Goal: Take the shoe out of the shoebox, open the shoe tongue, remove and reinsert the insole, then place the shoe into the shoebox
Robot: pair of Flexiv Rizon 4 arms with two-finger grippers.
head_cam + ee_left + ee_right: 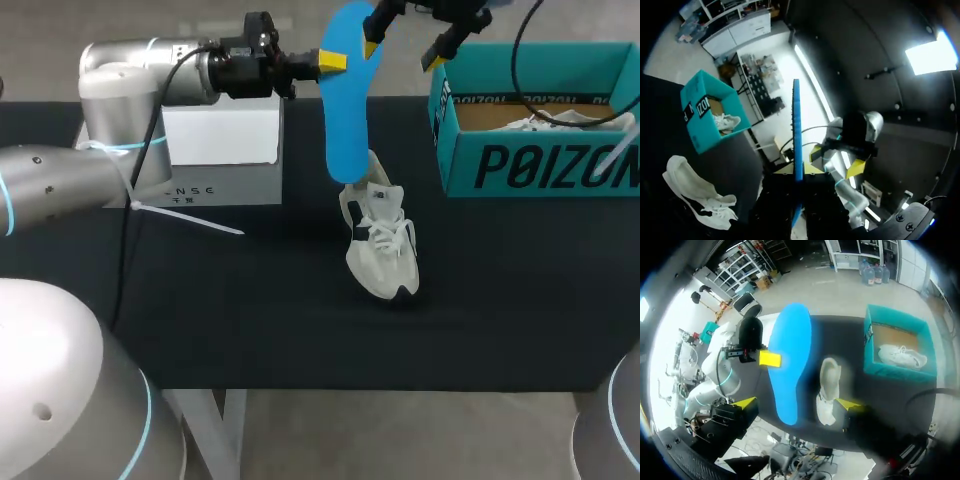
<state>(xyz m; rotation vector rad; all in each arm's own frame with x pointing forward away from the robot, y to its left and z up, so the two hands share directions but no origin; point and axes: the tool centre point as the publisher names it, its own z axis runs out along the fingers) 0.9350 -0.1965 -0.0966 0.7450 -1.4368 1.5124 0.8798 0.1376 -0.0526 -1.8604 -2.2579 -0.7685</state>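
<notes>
We are seeing the blue insole (348,110) hanging upright in the upper middle of the head view, wider end up. Its lower end is reaching down to the heel opening of the shoe (382,245), and we cannot tell whether it is touching there. The left gripper (337,62), on the arm entering at the left of the frame, is pinching the insole near its upper part. One yellow tip is showing on the near face and the other is hiding behind the blue. In the left wrist view the insole (797,130) is running edge-on straight out from between that gripper's fingers, so they are clamping it from both sides. The right gripper (402,55) is sitting at the top edge of the frame, just right of the insole's top, fingers spread wide and gripping nothing. In its own wrist view the two yellow tips are standing well apart, with the insole (790,360) and the shoe ahead of them. The shoe is resting on the black table (250,310) in the middle of the frame, white with dark trim, laces up, toe pointing toward the lower edge. The teal shoebox (540,165) is standing open at the upper right, apart from the shoe, with a second shoe (565,120) lying inside it. A white box (220,135) is sitting at the upper left, partly covered by the left arm.
</notes>
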